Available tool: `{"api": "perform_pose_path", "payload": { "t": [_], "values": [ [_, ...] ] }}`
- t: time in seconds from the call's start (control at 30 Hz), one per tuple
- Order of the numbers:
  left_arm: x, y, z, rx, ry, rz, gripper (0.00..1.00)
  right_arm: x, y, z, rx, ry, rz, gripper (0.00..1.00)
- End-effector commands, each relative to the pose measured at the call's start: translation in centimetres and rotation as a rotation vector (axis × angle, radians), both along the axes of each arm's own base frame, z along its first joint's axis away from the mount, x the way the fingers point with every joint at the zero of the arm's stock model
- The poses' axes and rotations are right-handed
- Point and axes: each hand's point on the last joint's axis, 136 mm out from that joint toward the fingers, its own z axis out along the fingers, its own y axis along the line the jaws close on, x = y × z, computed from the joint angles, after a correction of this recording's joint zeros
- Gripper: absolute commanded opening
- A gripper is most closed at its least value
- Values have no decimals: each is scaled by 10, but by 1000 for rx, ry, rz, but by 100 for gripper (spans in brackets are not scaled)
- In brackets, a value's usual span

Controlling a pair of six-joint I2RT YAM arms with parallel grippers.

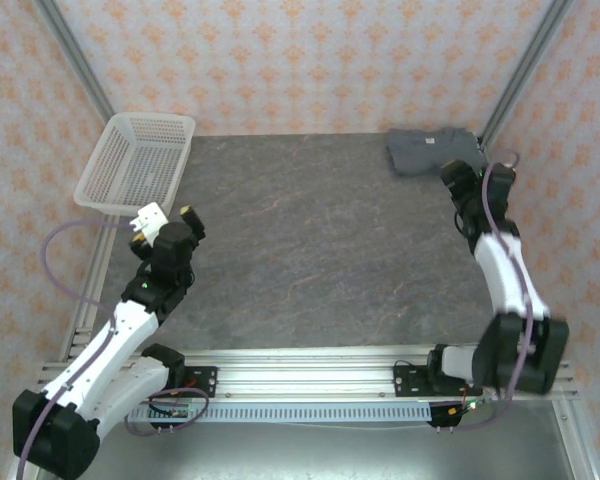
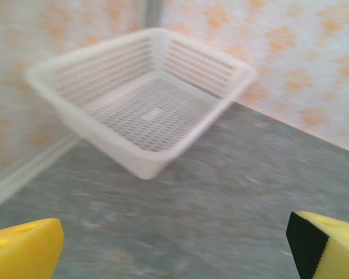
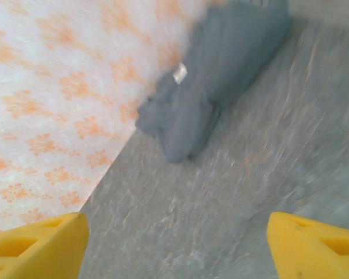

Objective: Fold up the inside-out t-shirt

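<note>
While right claw [image 3: 174, 235] hung over grey table [image 1: 310, 250], yellow fingers [image 3: 41, 247] stood wide apart, nothing between them. Dark slate-grey t-shirt [image 3: 215, 81] lay bunched ahead of claw, apart from it, at foot of patterned wall [image 3: 58, 87]; small white tag [image 3: 179, 73] on top. Left claw [image 2: 174, 241] likewise spread, empty; white mesh basket [image 2: 122, 145] ahead of it, tilted.

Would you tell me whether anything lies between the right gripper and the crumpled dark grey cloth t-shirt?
Nothing visible does: bare grey table separates the open right gripper from the dark slate-grey cloth t-shirt bunched against the wall. The white plastic mesh basket sits at the far left, well aside.
</note>
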Motion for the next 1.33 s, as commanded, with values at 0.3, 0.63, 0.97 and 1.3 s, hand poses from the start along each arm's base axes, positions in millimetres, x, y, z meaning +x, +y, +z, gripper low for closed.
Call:
{"api": "perform_pose_path", "payload": {
  "t": [0.3,0.63,0.97,1.3],
  "values": [
    [6,25,-74,161,76,-70,100,-14,-15,-127,-500,125,16,100],
    [98,-4,-118,170,96,-324,100,-4,19,-145,-635,45,123,100],
    [100,-10,-121,161,166,-360,100,3,34,-147,-644,62,227,100],
    [100,-10,-121,161,169,-360,100,3,35,-146,-643,51,230,100]
  ]
}}
